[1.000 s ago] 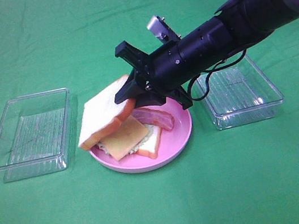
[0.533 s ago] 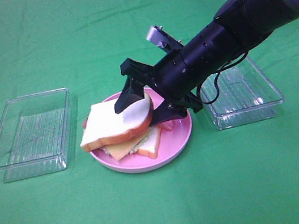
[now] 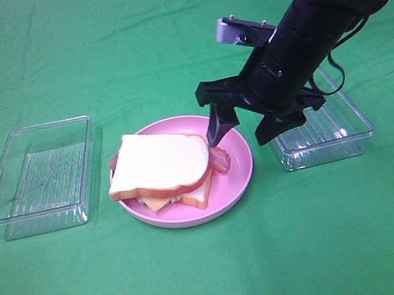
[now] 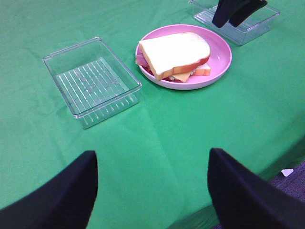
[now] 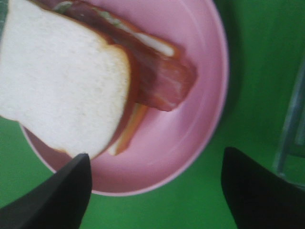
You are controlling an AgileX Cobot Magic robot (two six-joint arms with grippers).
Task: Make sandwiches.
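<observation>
A sandwich is lying stacked on the pink plate (image 3: 239, 171) at centre in the high view, freed by the right gripper (image 3: 242, 123) hanging spread just beside, while both wrist views are showing jaws apart, the left gripper (image 4: 152, 186) idling far off.

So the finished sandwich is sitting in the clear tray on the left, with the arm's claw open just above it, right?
Not quite: the sandwich sits on the pink plate, as the high view shows; the left clear tray holds nothing visible. The claw is indeed open beside it.
</observation>
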